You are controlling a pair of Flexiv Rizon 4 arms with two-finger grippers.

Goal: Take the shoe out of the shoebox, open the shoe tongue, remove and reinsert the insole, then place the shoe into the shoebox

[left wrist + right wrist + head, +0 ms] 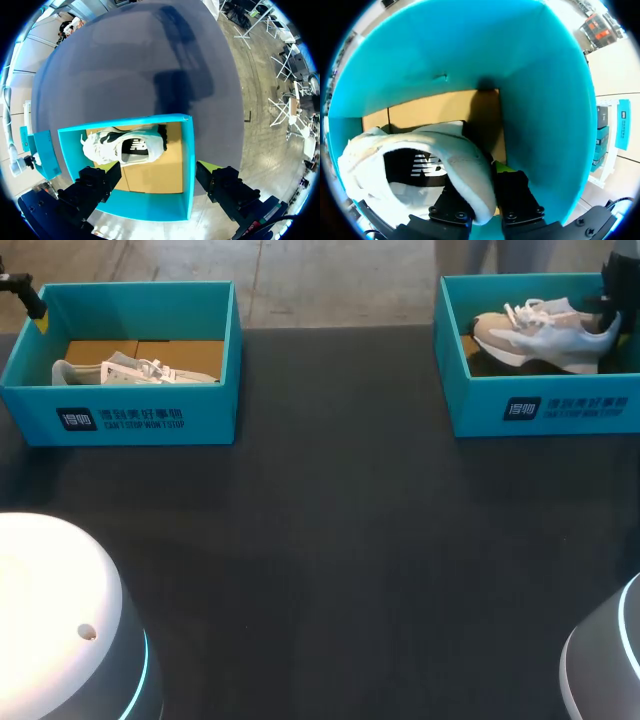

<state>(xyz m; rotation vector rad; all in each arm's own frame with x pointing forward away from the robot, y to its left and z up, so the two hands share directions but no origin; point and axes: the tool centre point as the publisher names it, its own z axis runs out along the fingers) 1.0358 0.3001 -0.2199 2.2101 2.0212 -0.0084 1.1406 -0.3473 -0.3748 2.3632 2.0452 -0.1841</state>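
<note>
A white and beige shoe [545, 335] sits in the teal shoebox [540, 410] at the far right, heel raised toward my right gripper [612, 315]. In the right wrist view the gripper [480, 200] is shut on the shoe's padded heel collar [465, 170], one finger inside the opening and one outside by the box wall [540, 125]. A second white shoe [130, 370] lies flat in the teal box [130, 415] at the far left. My left gripper [157, 175] hovers open above that box's outer edge, apart from the shoe [125, 147].
The dark table top [330, 540] stretches between and in front of the two boxes. Both boxes have a brown cardboard floor [155, 175]. The rounded white bases of my arms [60, 620] fill the near corners.
</note>
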